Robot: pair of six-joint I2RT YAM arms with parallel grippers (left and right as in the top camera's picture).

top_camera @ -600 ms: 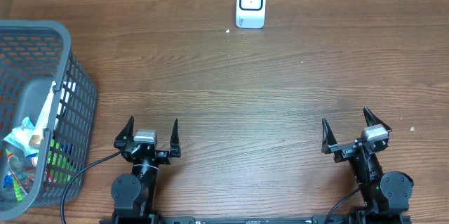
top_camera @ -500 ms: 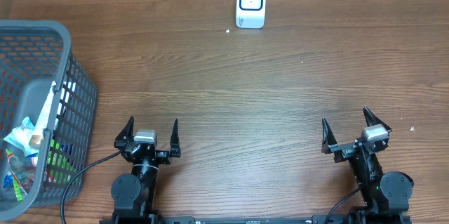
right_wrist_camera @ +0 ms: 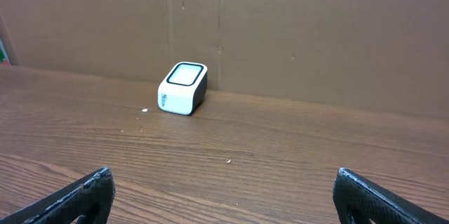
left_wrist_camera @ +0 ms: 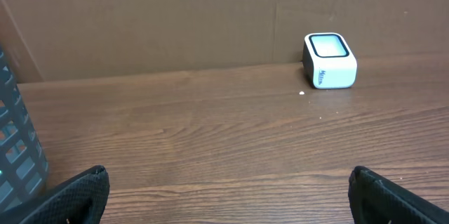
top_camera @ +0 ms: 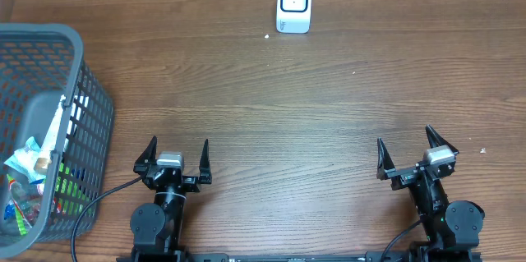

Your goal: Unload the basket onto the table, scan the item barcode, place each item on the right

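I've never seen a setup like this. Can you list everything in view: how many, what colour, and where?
scanner: one, white with a dark-framed window, far edge of the table, near the middle
basket: one, grey plastic mesh, left edge of the table
packets: several, mixed colours, heaped inside the basket; exact count cannot be told
table: one, brown wood grain
cardboard wall: one, brown, behind the table's far edge
left claw: one, black, near edge on the left, open, holding nothing
right claw: one, black, near edge on the right, open, holding nothing
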